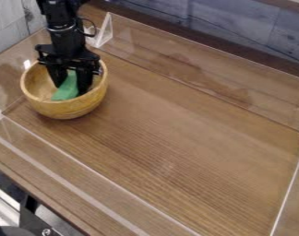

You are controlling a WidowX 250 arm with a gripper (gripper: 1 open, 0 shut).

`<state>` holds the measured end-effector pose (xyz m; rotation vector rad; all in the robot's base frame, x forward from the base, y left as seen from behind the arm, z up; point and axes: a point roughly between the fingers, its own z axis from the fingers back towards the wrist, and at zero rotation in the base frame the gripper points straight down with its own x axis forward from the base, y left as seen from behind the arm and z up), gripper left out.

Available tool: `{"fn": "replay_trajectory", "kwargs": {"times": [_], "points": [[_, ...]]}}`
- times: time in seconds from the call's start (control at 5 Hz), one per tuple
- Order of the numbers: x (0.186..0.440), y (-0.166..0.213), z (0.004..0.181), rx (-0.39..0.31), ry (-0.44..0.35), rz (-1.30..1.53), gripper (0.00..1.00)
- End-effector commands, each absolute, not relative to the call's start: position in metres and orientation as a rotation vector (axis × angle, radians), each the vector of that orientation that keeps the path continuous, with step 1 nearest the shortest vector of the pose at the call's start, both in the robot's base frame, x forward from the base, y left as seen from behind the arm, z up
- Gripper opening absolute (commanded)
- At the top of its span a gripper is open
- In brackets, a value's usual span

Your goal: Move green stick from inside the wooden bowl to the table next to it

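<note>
Inside wooden bowl (41,101), gripper (69,85) straight down, clamped on green stick (67,88) directly beneath; long axis tilted; bare table (177,120) right

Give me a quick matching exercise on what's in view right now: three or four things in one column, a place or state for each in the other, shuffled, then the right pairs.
Things:
1. bright-green rectangular stick
2. round light-tan wooden bowl
3. black gripper
4. brown wood-grain table

Places or states:
A. carries the bowl at its far left corner
B. reaches straight down into the bowl, fingers shut on the stick
C. inside the bowl, between the fingers
D. stands on the table, holds the stick

Pairs: 1-C, 2-D, 3-B, 4-A
</note>
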<state>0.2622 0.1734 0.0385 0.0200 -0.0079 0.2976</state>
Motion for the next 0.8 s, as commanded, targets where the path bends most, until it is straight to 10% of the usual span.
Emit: {"fn": "replay_trajectory", "kwargs": {"times": [0.0,0.6], "points": [[0.27,0.18,0.06,0.032,-0.059,0.309,0.0],[0.273,0.176,0.07,0.009,-0.064,0.329,0.0]]}}
